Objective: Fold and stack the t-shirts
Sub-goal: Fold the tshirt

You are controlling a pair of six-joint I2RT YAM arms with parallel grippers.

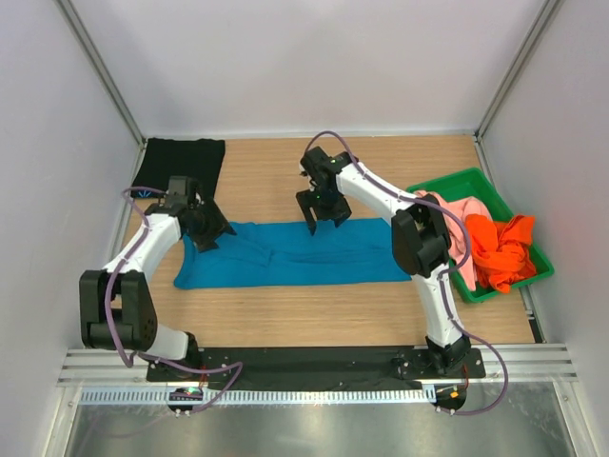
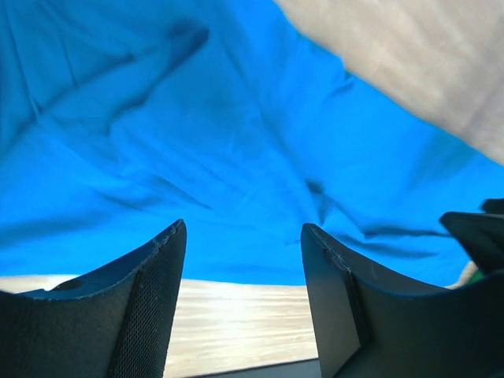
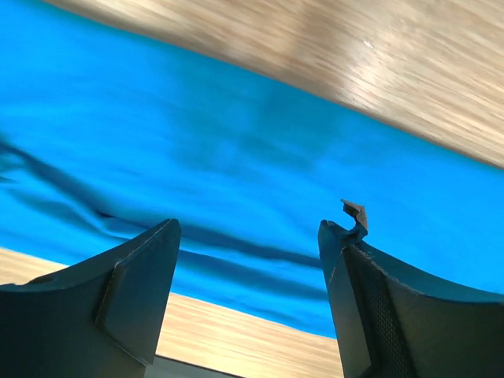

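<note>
Teal-blue t-shirt [image 1: 304, 257] is lying mid-table [image 1: 381, 171], folded into a long strip running left to right, with creases bunching toward its left end.

Left gripper [image 1: 207, 233] is sitting over the strip's left end. Wrist view: left claw [image 2: 242, 228] is standing open, with both fingers [image 2: 157, 268] well apart, nothing between them, and blue cloth and bare wood showing through the gap. The tips aren't touching fabric.

Right gripper [image 1: 322, 221] is hanging at the strip's far edge, about midway along. Its wrist view shows the right claw [image 3: 248, 224] gaping wide with the fingers [image 3: 134, 268] empty. The shirt is filling the background and is blurred.

Black t-shirt [image 1: 181, 157] is lying folded flat in the far-left corner, apart from the teal one, with a small light-blue mark showing at its near-left corner.

Green tray [image 1: 447, 181] is sitting at the right edge of the table. Pink t-shirt [image 1: 466, 214] and orange t-shirt [image 1: 500, 249] are lying crumpled in it, touching each other, pink on the left and orange on the right. The right arm's link is partly covering the pink one.
</note>
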